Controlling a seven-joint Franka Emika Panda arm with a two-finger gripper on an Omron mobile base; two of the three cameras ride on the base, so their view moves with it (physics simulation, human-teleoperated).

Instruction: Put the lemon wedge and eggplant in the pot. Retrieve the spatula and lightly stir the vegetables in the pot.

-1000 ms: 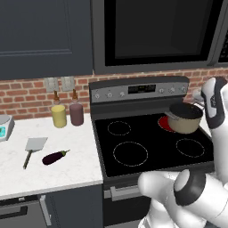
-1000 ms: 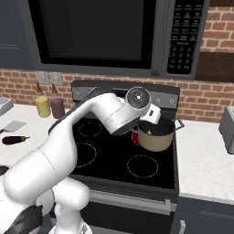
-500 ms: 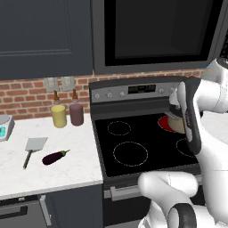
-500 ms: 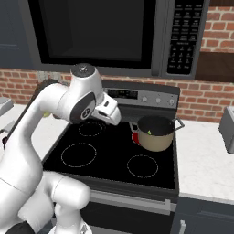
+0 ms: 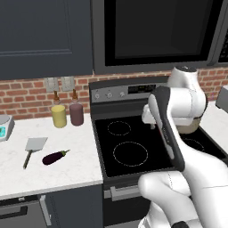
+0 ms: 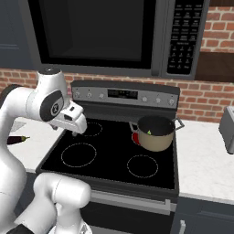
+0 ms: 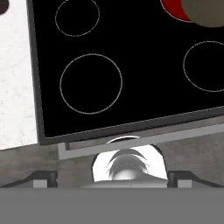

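Note:
The tan pot stands on the stove's back right burner, and a small yellow-green lemon wedge lies inside it. In the left base view my arm hides most of the pot. The dark purple eggplant lies on the white counter left of the stove, with the spatula just to its left. My gripper hangs open and empty over the stove's left burners, well away from the pot and the eggplant. In the hand view its fingertips stand wide apart above the stove's front edge, and the pot sits at the top right.
A yellow bottle and a maroon bottle stand by the brick wall behind the eggplant. A small scale sits at the far left and a toaster on the right counter. The microwave hangs low over the stove.
My arm has swung left, from over the pot to over the stove's left burners. The gripper has stayed open. Eggplant, spatula and pot have not moved.

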